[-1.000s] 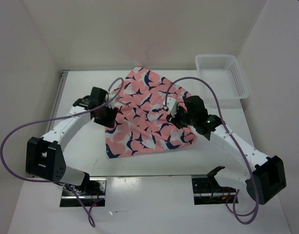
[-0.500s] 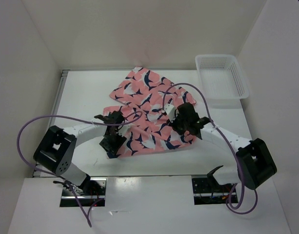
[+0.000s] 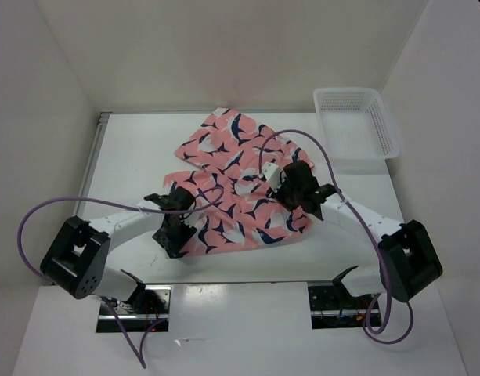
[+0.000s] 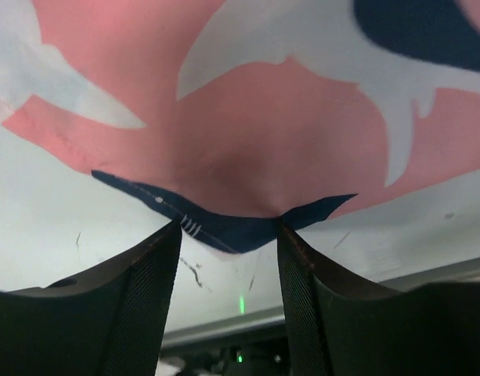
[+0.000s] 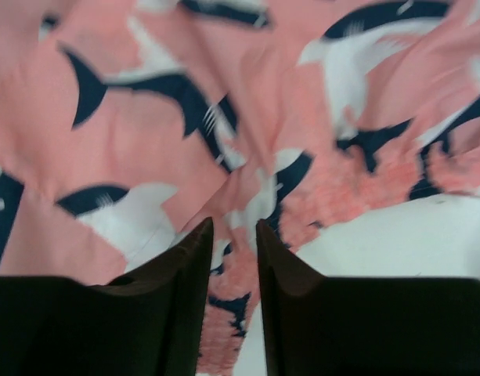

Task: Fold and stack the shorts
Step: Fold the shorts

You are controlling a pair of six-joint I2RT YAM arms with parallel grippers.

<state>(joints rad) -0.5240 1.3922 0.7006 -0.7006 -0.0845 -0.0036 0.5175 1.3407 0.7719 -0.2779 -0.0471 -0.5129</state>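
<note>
Shorts (image 3: 233, 184) lie crumpled, not yet folded, at centre of table (image 3: 130, 157). Left gripper (image 3: 175, 229) at shorts' 7 o'clock corner: fingers apart, navy hem corner between tips. Right gripper (image 3: 296, 188) at 3 o'clock edge: fingers narrow, opening above fabric. Basket (image 3: 363, 155) at 1 o'clock. Step judged: taking hold for first fold. Next: left closes on hem; both carry edge across.
</note>
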